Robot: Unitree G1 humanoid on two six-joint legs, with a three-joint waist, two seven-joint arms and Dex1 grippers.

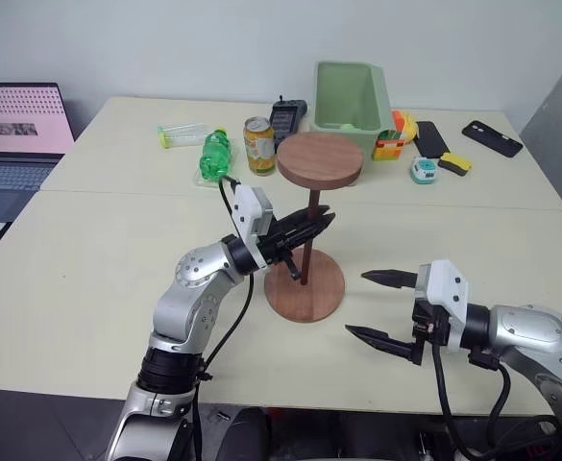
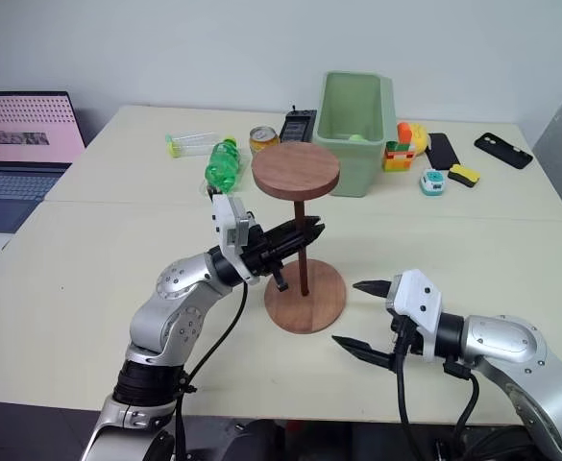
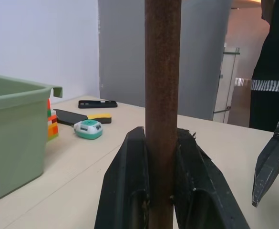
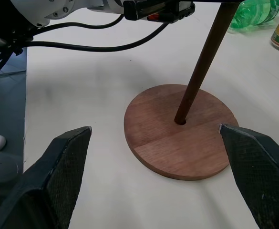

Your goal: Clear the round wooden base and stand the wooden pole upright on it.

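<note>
My left gripper [image 1: 311, 227] clamped the wooden pole [image 1: 309, 240], seated in the round wooden base [image 1: 305, 284]; my right gripper [image 1: 380, 307] gaped. Releasing crookedly could have toppled it.

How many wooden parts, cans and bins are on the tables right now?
Wooden parts: 3, the round reddish-brown wooden base, the slim dark wooden pole and the round wooden top disc.
Cans: 1, the yellow drink can.
Bins: 1, the pale green plastic bin.
Total: 5.
</note>
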